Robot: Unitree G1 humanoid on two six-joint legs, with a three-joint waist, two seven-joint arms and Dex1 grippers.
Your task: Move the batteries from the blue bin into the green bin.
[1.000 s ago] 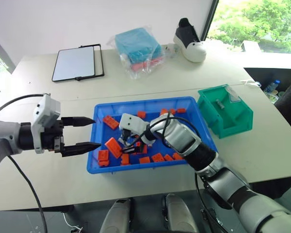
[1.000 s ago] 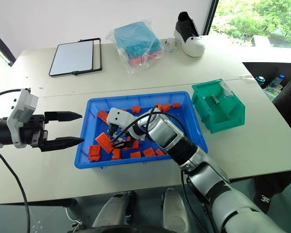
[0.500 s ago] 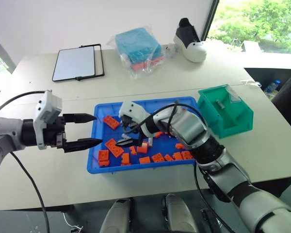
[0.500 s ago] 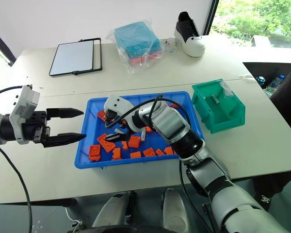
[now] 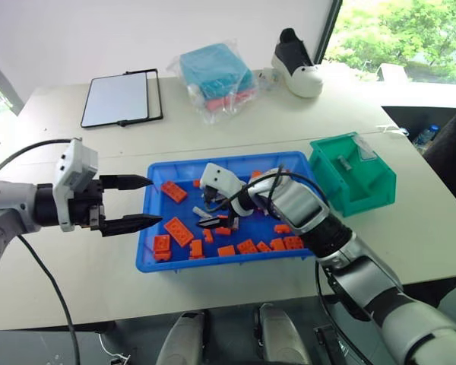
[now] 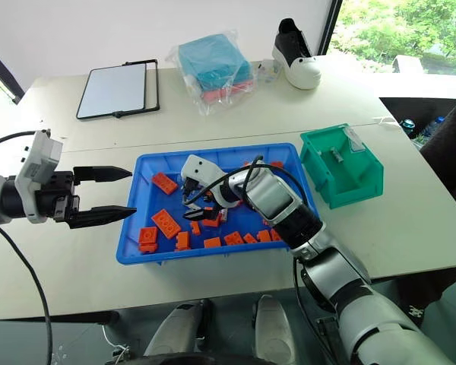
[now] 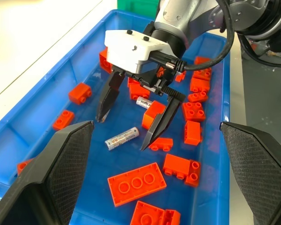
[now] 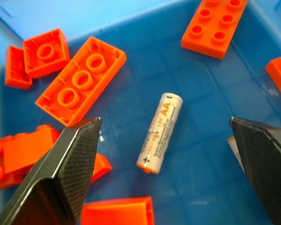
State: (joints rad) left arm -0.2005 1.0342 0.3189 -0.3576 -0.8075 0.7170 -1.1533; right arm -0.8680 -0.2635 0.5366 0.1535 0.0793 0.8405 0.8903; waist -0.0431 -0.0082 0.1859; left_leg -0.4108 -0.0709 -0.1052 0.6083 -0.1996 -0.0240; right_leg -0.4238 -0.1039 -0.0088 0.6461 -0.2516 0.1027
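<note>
Batteries are your target: one battery lies flat on the floor of the blue bin, loose among the orange bricks, with a second battery near it, partly hidden. Since a second ago your right gripper has lifted out of the brick pile and shifted to hang directly above the first battery, jaws spread wide and empty, one finger either side of it. That reads as lined up for a pick, nothing grasped yet. Its wrist angles down into the blue bin. Your left gripper holds level at the blue bin's left rim, jaws apart, idle. The green bin sits just right of the blue bin on the worktop.
</note>
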